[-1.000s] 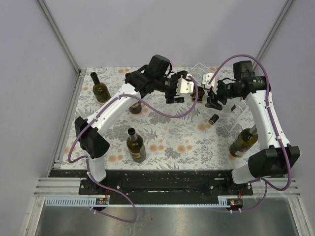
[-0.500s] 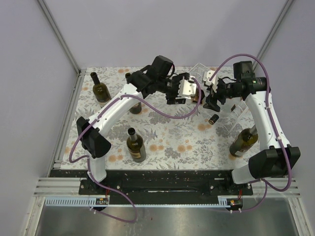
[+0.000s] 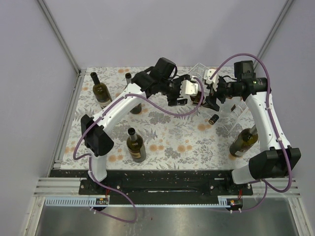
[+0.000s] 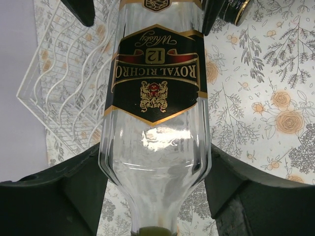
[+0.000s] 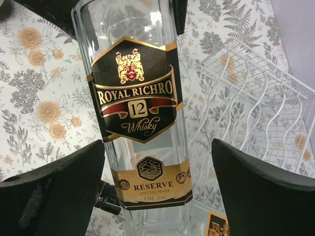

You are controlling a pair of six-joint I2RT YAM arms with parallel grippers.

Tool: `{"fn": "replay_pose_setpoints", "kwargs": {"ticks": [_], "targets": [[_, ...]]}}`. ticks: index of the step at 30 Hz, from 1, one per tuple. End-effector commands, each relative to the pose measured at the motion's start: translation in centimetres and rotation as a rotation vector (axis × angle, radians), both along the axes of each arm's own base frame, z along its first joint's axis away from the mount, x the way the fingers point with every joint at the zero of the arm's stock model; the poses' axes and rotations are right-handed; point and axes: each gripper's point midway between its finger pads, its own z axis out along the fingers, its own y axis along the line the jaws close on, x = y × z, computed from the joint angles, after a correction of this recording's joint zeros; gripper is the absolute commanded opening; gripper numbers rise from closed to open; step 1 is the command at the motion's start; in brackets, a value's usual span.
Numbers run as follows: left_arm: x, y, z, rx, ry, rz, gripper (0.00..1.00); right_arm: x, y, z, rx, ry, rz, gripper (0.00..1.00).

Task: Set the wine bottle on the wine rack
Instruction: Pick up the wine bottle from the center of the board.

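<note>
Close to the arms' bases, a dark bottle [image 3: 136,145] stands on the flowery table [image 3: 167,142]. On the right, another bottle [image 3: 243,142] stands by the right arm, and the arm hides part of it.

Farther back, in the middle, both arms meet at a clear bottle [image 4: 155,98] with a black and gold label. It lies sideways between them, up off the table. From above it is nearly all hidden by the two grippers.

The left gripper [image 3: 191,94] holds the bottle where it gets narrow toward the neck. Its fingers [image 4: 74,189] press on both sides, so it is clamped on the bottle. The neck is cut off at the picture's edge.

The right gripper [image 3: 210,98] is around the fat end. Its fingers [image 5: 256,187] are spread wide, and the table shows in a gap between one finger and the glass.

Just beside the bottle, on the right, is the rack [image 5: 256,113]. It is see-through, so from above its thin wavy ribs are hard to see. The clear bottle is not in it.

A small dark bottle top [image 3: 213,118] shows by the rack. I cannot make out the rest of it.

Behind the left arm stands a half-hidden bottle [image 3: 135,107]. Far back on the left stands a green bottle [image 3: 101,89].
</note>
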Motion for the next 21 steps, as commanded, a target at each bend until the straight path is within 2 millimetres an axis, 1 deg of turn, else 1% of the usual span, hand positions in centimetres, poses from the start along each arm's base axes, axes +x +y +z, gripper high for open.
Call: {"fn": "replay_pose_setpoints", "kwargs": {"ticks": [1, 6, 11, 16, 19, 21], "targets": [[1.2, -1.9, 5.9, -0.183, -0.092, 0.001, 0.00, 1.2, -0.4, 3.3, 0.008, -0.136, -0.038, 0.97], [2.7, -1.4, 7.6, -0.257, -0.070, 0.053, 0.00, 1.6, -0.8, 4.1, 0.000, -0.157, -0.072, 0.98], [3.3, -1.1, 9.0, -0.315, -0.041, 0.072, 0.00, 1.9, -1.0, 4.2, -0.005, -0.161, -0.092, 0.98], [4.4, -0.8, 9.7, -0.356, -0.038, 0.121, 0.00, 2.7, -1.5, 4.7, -0.002, -0.172, -0.149, 0.98], [5.4, -0.8, 9.7, -0.375, -0.038, 0.178, 0.00, 3.6, -2.2, 5.5, 0.007, -0.181, -0.227, 0.99], [6.2, -0.8, 10.0, -0.411, -0.033, 0.232, 0.00, 4.2, -2.8, 6.1, 0.013, -0.196, -0.286, 1.00]]}}
